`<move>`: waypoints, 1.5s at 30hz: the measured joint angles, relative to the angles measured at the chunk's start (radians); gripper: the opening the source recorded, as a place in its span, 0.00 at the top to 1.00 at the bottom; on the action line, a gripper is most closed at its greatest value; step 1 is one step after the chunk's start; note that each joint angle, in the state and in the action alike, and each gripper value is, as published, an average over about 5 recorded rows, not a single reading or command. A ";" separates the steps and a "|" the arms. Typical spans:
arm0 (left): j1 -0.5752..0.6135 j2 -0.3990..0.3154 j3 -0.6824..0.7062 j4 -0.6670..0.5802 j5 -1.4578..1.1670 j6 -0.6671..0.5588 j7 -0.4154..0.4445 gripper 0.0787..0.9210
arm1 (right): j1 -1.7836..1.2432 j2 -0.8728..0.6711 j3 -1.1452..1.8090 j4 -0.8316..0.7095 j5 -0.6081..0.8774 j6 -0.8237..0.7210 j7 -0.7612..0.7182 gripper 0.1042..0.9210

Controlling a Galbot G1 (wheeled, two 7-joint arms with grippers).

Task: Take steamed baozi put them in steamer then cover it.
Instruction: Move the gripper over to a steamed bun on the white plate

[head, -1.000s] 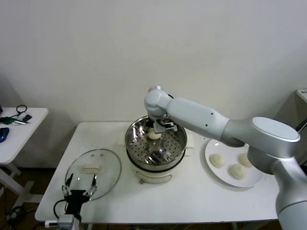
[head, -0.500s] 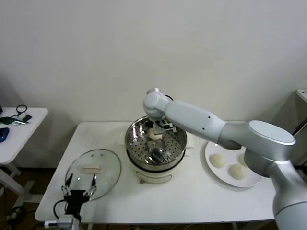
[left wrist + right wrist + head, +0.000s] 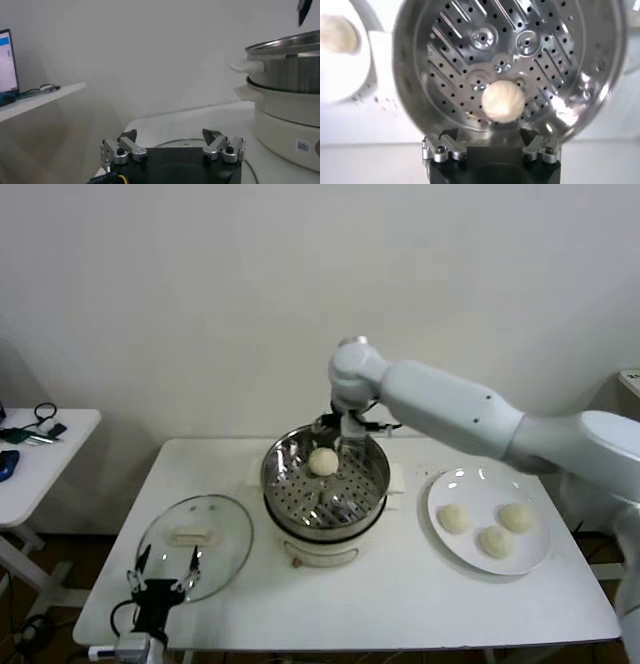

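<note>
A smooth round baozi [image 3: 322,461] lies on the steamer's [image 3: 372,484] perforated steel floor.

A cream-white baozi [image 3: 322,461] lies in the shiny steel steamer [image 3: 372,484], whose floor is dotted with round and slotted holes. Three more pale buns [image 3: 489,531] sit on a white plate [image 3: 440,489], and the clear glass cover [image 3: 221,534] has a cream handle, all on a white worktop [image 3: 400,594].

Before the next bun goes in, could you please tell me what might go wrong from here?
The baozi sits toward the back of the steamer, beside where the open right gripper hovers; a low exit might nudge it. Three buns lie close together on the plate, so wide jaws may bump a neighbour. The lid lies near the table edge.
</note>
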 measured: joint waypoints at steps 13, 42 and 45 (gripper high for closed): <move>0.028 0.013 0.003 -0.029 -0.014 -0.017 0.017 0.12 | 0.135 -0.270 -0.237 -0.022 0.543 -0.371 0.031 0.12; 0.042 0.010 -0.004 -0.021 -0.007 -0.016 0.016 0.12 | -0.295 -0.365 -0.037 -0.218 0.494 -0.562 0.004 0.12; 0.043 0.010 -0.003 -0.019 -0.004 -0.018 0.017 0.12 | -0.328 -0.354 -0.014 -0.234 0.484 -0.562 0.013 0.12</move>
